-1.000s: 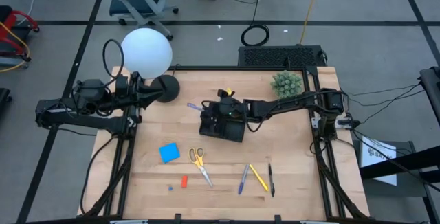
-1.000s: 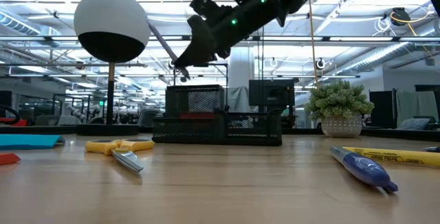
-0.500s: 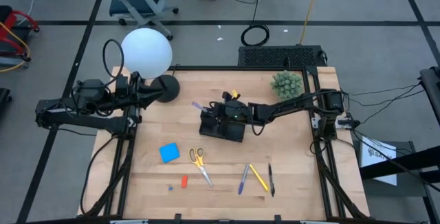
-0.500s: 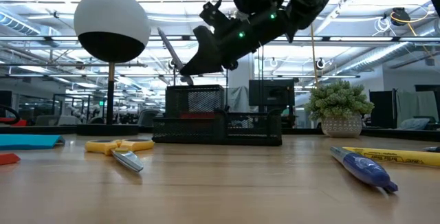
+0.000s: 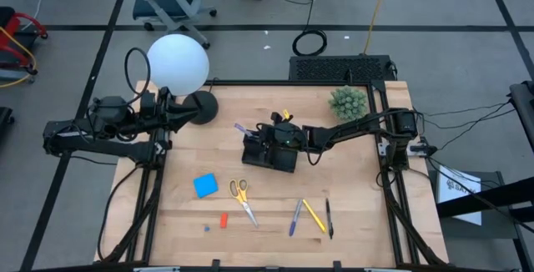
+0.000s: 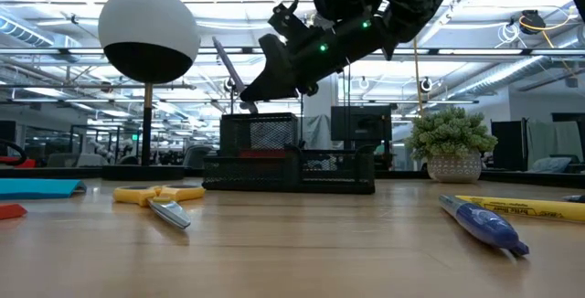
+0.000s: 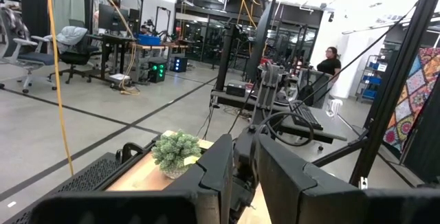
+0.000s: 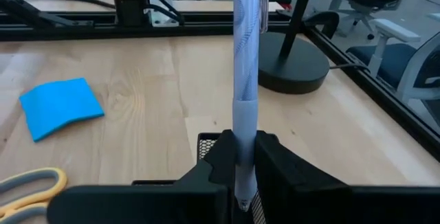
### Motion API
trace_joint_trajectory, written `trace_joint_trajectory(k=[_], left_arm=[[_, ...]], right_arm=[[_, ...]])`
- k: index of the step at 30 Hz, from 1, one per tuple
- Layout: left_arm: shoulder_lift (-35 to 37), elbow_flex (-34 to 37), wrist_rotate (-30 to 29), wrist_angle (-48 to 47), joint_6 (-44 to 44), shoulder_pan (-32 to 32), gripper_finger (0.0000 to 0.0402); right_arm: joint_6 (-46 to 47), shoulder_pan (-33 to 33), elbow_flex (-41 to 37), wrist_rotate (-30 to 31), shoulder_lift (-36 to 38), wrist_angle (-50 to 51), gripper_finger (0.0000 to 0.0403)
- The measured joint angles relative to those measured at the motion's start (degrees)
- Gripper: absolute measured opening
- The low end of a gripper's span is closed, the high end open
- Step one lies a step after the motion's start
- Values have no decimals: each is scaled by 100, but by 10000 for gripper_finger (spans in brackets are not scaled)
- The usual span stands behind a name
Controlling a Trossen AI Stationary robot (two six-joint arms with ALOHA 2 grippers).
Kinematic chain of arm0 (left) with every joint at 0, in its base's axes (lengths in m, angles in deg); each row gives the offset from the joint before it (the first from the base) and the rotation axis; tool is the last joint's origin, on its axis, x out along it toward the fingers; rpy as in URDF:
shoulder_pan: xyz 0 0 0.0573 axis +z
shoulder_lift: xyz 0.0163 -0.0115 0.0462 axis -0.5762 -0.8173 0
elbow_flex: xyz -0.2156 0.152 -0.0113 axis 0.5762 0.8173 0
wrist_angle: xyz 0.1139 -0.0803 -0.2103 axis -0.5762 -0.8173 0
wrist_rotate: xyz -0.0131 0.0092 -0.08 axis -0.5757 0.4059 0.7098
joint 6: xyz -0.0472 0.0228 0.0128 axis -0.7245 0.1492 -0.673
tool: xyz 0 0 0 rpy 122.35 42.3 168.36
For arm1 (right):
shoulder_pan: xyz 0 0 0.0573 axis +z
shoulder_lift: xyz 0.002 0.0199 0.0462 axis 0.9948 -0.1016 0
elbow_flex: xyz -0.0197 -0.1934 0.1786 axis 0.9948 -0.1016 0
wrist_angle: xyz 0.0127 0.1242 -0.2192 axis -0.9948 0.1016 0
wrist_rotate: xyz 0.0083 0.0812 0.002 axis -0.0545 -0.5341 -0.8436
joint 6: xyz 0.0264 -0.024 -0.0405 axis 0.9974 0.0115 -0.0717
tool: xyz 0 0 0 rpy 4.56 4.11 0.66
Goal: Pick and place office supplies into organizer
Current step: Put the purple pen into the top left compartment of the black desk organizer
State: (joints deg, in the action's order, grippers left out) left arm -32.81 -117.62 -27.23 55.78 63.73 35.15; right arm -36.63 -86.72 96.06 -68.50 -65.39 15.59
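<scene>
While no readable writing shows from above, the right gripper (image 5: pixel 265 130) hangs over the organizer (image 5: pixel 269 153), and the left gripper (image 5: pixel 178 115) waits near the lamp base (image 5: pixel 201 107). Seen low across the bench (image 6: pixel 302 243), the pen (image 6: pixel 228 68) tilts above the organizer's back compartment. At the right wrist, the fingers (image 8: pixel 220 157) clamp the pen.

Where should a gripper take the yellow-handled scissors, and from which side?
Come from straight above. The scissors lie flat and closed on the table, handles toward the organizer, blades pointing away. Pinching across the closed blades just below the handles looks safest; the handle loops seem too wide to grip securely.
</scene>
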Motion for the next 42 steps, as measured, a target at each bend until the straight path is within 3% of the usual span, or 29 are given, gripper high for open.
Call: trace_joint_trajectory(k=[22, 42], left_arm=[[0, 0, 0, 0, 0, 0, 72], [1, 0, 0, 1, 1, 0, 72]], right_arm=[[68, 0, 0, -10, 0, 8, 54], [68, 2, 0, -13, 0, 8, 101]])
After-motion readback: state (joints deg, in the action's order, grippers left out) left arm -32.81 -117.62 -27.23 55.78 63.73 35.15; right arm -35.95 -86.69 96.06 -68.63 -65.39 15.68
